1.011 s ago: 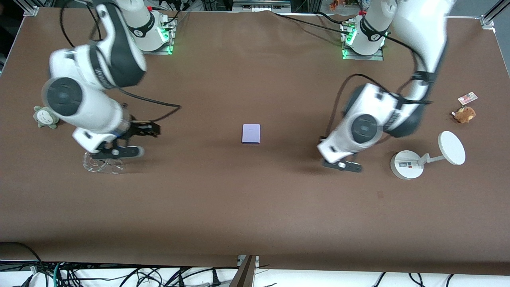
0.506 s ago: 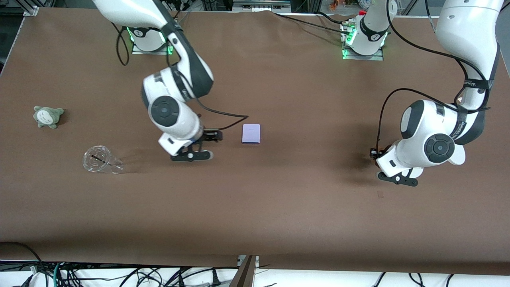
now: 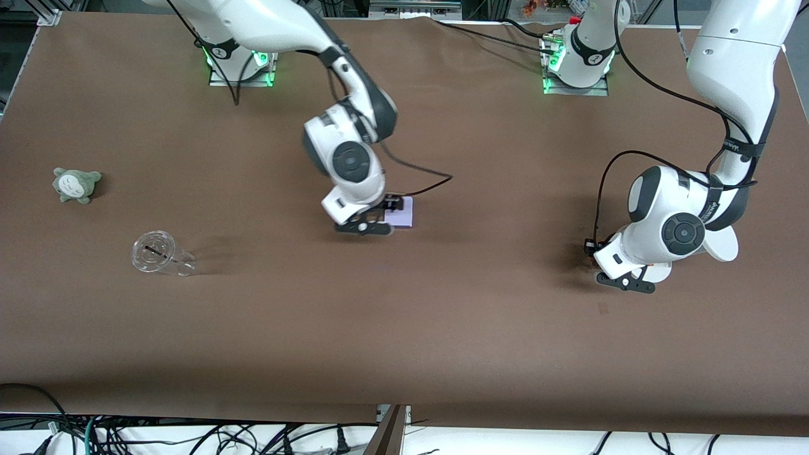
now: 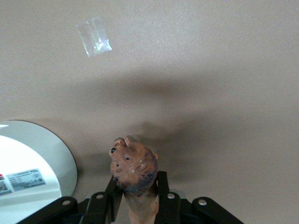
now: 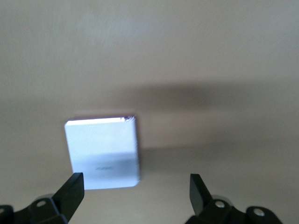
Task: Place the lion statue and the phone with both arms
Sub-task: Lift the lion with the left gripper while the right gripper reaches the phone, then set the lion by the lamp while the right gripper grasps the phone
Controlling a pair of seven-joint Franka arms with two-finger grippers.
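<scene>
right fingers [image 5: 133,196]: spread, hovering over the phone [image 5: 103,151], not yet straddling it.
left fingers [image 4: 136,205]: pinching the lion statue [image 4: 134,175], beside the white stand [image 3: 720,243].
phone: flat mid-worktop [image 3: 404,328], long axis toward the front camera.
lion: head out past the fingertips.
next: we'd centre, then descend.

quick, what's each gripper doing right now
Left gripper: closed on the lion statue, beside the white stand.
Right gripper: open, empty, over the phone.
</scene>
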